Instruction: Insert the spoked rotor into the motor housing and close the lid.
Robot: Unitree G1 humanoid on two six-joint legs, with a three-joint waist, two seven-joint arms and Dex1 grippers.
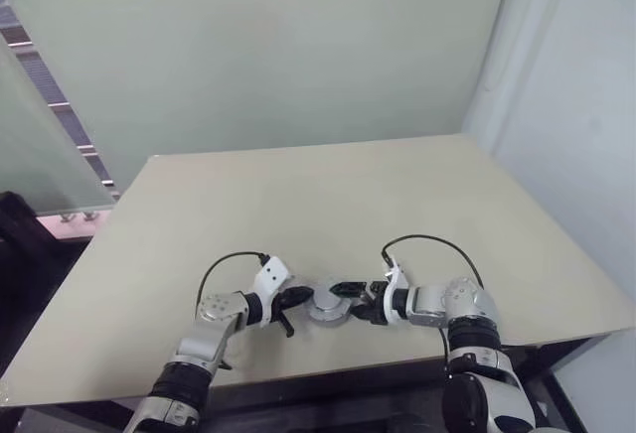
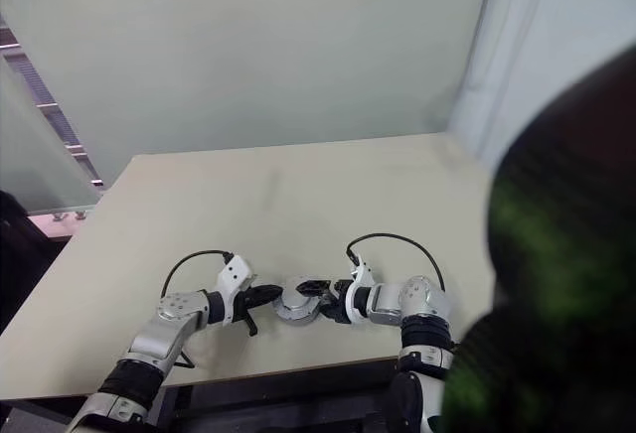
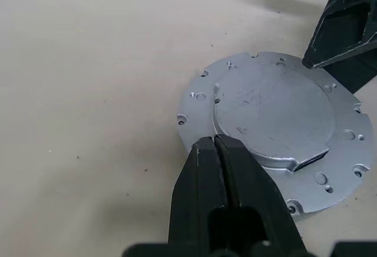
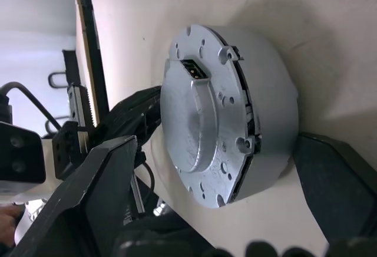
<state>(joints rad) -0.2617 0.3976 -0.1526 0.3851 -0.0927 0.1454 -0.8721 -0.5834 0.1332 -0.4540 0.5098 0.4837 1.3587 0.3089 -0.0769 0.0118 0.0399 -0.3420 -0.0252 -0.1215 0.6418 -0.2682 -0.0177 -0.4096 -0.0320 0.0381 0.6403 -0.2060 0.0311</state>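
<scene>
Left gripper (image 3: pixel 215 145): fingers closed, empty, against the lid (image 3: pixel 277 121). Right gripper (image 4: pixel 224 168): open, straddling it. Surface: beige table (image 1: pixel 298 205); pale walls (image 1: pixel 278 46). No legible markings.

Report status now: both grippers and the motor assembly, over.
Left gripper shut, tips at the rim of the silver motor assembly. Right gripper jaws wide open around it. Assembly lies closed on the table. Nothing in the way.

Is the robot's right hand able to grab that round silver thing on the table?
Probably yes. The right gripper is open with one finger on each side of the closed motor housing, nothing between them.
</scene>
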